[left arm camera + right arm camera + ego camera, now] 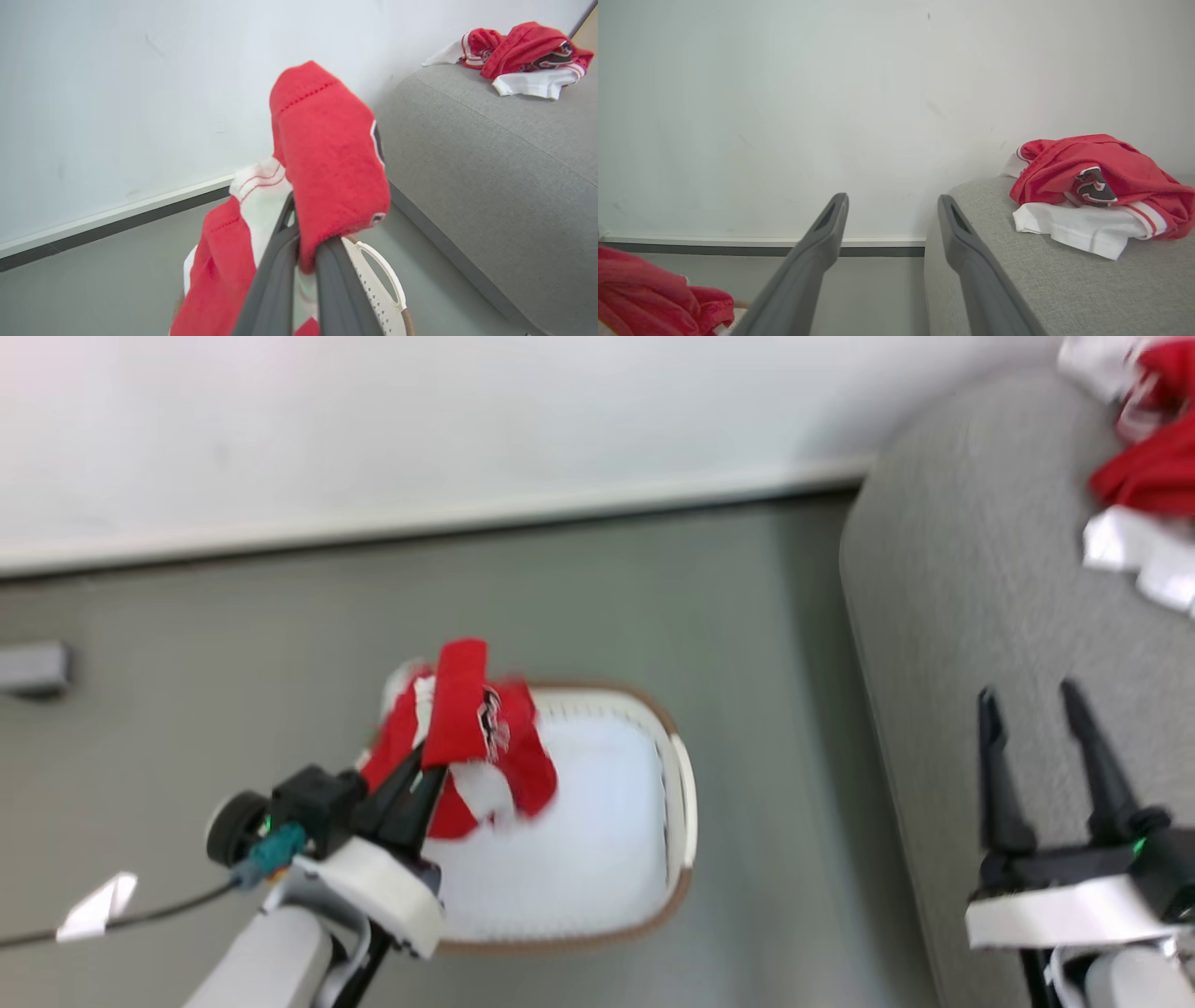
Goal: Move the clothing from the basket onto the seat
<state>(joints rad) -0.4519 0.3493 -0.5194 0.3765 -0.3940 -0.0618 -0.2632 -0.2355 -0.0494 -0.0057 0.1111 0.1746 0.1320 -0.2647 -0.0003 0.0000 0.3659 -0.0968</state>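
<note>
Holding red jersey [464,705] clamped in left gripper [428,771] above basket [688,812], tail seemingly clear. Carry high to seat [971,579], drop beside pile [1150,476]; leave spread, empty right gripper [1027,698] aside.

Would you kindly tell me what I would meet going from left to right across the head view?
Left gripper, shut on a red garment → basket → seat → right gripper, open.

White wall [373,420], pale skirting [420,518] — grey floor [233,644], seemingly smooth.
</note>
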